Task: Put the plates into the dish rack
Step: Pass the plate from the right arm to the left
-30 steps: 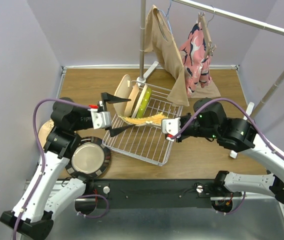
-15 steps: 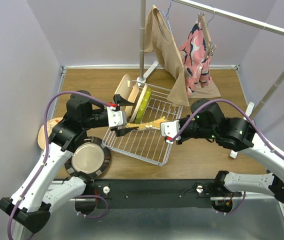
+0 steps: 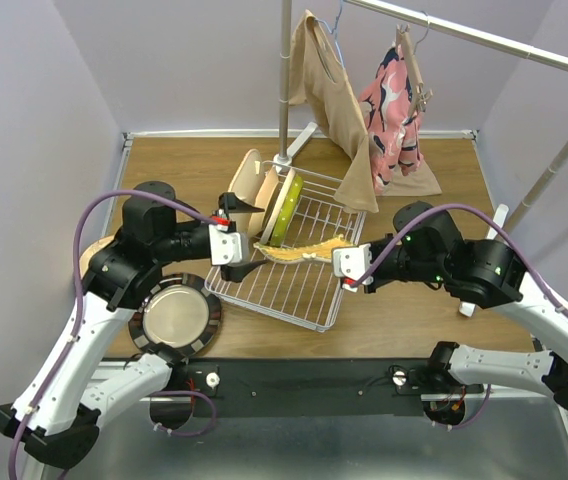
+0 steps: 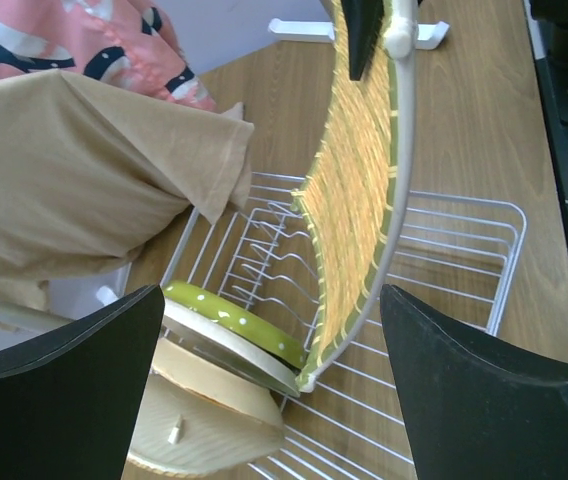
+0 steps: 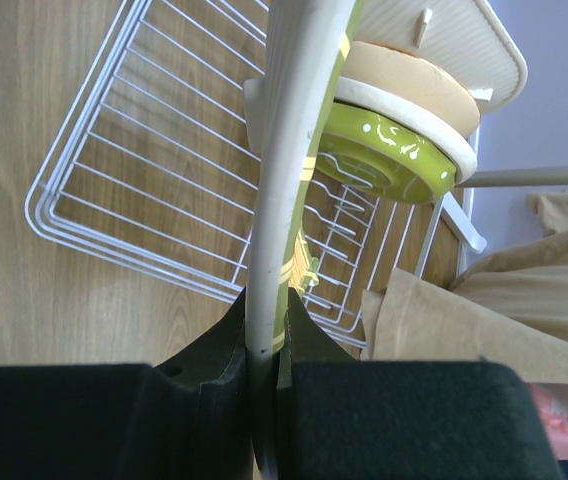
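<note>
You are looking at a wooden table (image 3: pixel 184 165) which pale lilac walls (image 3: pixel 164 60) are enclosing on three sides. At the back a metal clothes rail (image 3: pixel 285 70) is standing, and a tan shirt (image 3: pixel 339 110) and a pink patterned garment (image 3: pixel 392 110) are hanging from it.

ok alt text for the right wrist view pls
Black right gripper jaws shut on the edge of a white-rimmed yellow-green woven placemat, seen edge-on and reaching up over a white wire dish rack on a wooden table. A lime green round plate with white dots stands at the rack's far end beside a tan plate.
</note>
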`<state>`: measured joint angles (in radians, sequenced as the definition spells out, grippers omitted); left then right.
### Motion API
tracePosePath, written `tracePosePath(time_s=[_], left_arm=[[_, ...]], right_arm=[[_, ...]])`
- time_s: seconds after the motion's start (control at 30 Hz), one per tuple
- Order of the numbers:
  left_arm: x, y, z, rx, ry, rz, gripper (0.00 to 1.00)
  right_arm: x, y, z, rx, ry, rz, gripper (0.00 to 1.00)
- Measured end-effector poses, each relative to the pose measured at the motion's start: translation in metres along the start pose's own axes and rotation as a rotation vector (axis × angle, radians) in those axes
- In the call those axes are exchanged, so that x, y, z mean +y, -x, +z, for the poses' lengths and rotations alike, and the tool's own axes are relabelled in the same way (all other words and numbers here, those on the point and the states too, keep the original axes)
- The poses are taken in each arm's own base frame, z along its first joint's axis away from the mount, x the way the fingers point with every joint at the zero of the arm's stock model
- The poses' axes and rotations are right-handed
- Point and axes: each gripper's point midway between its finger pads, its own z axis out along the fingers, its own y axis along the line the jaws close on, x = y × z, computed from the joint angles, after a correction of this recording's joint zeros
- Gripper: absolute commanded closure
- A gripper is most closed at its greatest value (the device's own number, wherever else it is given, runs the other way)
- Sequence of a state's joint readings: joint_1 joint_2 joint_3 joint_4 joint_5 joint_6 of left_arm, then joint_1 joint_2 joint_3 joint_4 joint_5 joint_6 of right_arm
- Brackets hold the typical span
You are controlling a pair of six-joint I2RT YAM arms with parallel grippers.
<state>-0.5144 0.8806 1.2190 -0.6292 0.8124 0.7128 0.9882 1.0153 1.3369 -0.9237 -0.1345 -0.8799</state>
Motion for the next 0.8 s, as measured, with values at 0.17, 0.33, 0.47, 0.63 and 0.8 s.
tracePosePath(time_s=[0.17,0.33,0.47,0.63,0.8], left_arm=[[-0.013,-0.006,0.007,0.010,-0.065,-0.020,0.07],[-0.032,-0.016,0.021,0.019,-0.148,-0.057,0.09],[-0.044,-0.020,0.032,0.027,-0.198,-0.073,0.17],[-0.042,-0.027,0.044,0.052,-0.189,-0.074,0.57],[-0.039,-0.029,0.052,0.056,-0.170,-0.053,0.67]], right_arm=[[0.001,-0.001,0.000,0.007,0.002,0.001,1.00],[0.001,-0.002,0.001,0.009,0.007,0.002,0.99],[-0.002,0.001,0.003,0.009,0.007,0.009,0.99],[-0.008,0.009,0.000,-0.013,-0.003,0.021,0.99],[-0.010,0.018,-0.003,-0.043,-0.001,0.038,0.99]])
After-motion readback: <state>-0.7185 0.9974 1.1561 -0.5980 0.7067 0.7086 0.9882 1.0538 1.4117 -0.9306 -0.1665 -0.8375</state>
